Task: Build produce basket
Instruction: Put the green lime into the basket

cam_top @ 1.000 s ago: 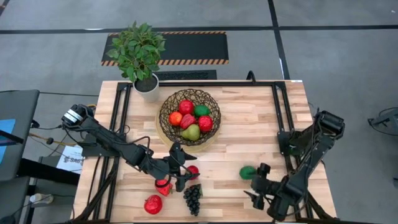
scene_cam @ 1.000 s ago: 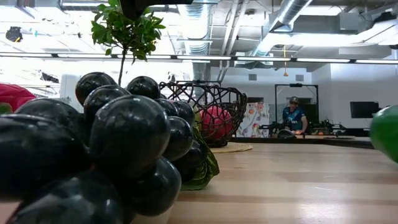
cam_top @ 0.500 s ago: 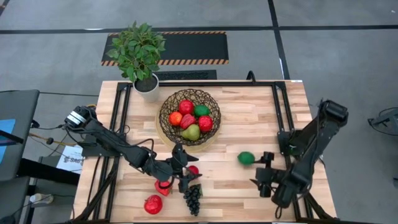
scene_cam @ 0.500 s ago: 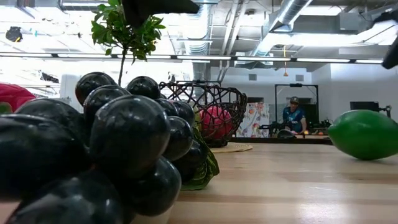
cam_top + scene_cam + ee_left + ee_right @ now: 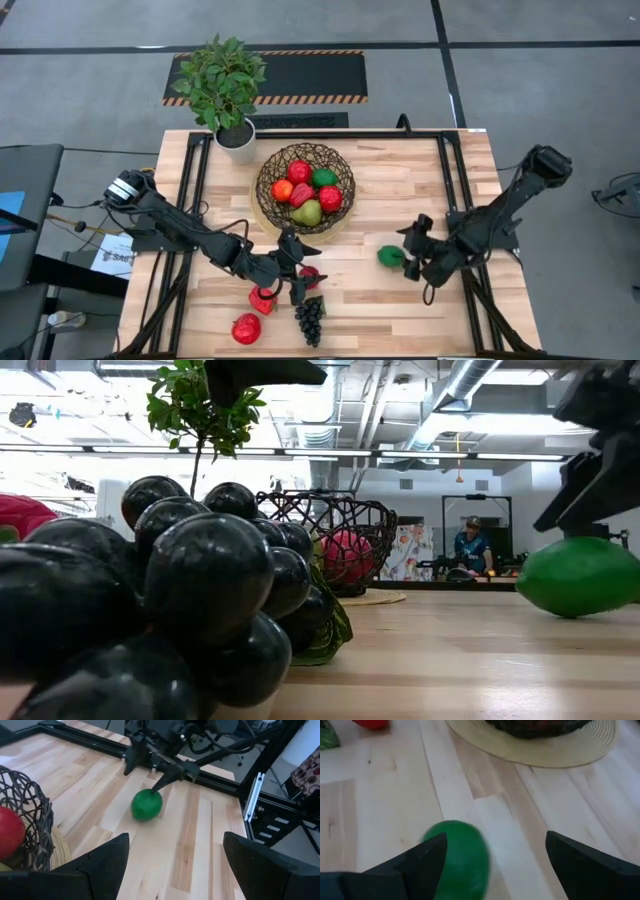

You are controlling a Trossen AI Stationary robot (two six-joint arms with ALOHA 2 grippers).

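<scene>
The dark woven basket [image 5: 303,188] stands at the table's far middle on its tan base. It holds red, orange and green pieces and a pear. A green fruit [image 5: 391,256] lies on the table at the fingertips of my right gripper [image 5: 408,255], which is open and points toward the table's left. In the right wrist view the green fruit [image 5: 457,855] sits by one finger, partly inside the gap. My left gripper [image 5: 305,268] hovers open and empty above two red pieces [image 5: 263,298]. A grape bunch [image 5: 310,318] and a strawberry [image 5: 246,328] lie near the front edge. My right gripper comes at the green fruit slanting down from the table's right. One fingertip [image 5: 159,786] stands at the fruit's top [image 5: 150,795]. I cannot tell whether it touches. The fruit rests on the table.
A white pot with a leafy plant [image 5: 232,95] stands at the far left corner. Dark rails [image 5: 195,190] run along the table's left, right and far edges. Bare wood [image 5: 400,185] lies between the basket and the right rail.
My right gripper has swung from the near right edge toward the table's middle and far side, up to the green fruit. The fruit has rolled a short way toward the far edge and the left.
</scene>
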